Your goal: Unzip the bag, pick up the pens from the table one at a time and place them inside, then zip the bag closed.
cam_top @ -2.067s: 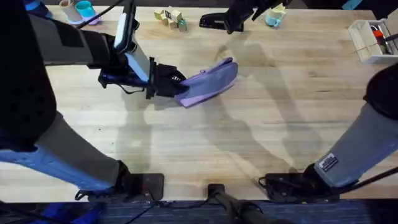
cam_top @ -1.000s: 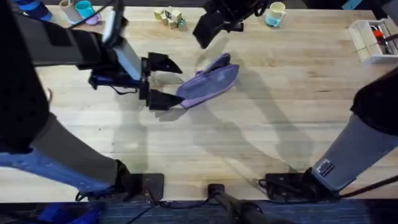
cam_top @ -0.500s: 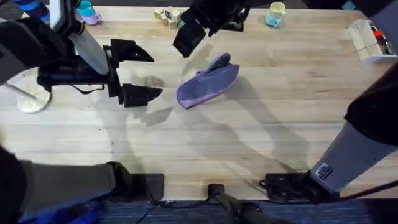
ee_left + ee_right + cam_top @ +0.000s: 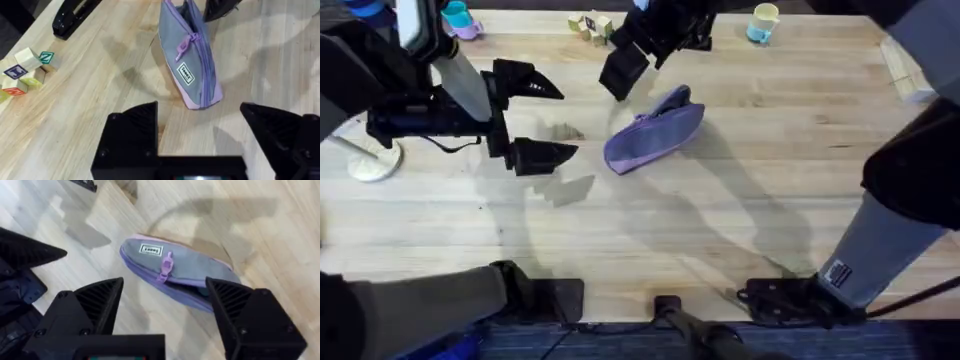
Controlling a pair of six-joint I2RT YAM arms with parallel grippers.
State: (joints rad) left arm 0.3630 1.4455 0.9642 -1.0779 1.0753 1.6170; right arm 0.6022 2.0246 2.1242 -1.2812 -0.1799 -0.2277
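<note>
Lilac fabric, one item: the bag (image 4: 655, 130) lies on the pale plank table (image 4: 770, 200), its zip partly open, with one purple pull tab and one small white label whose print is too small to read. Your left gripper (image 4: 532, 120) hangs beside it, fingers spread, holding nothing. Your right gripper (image 4: 625, 62) hovers just behind it, fingers likewise spread. Four lettered wooden blocks (image 4: 27, 70); one black stapler (image 4: 75, 17).
</note>
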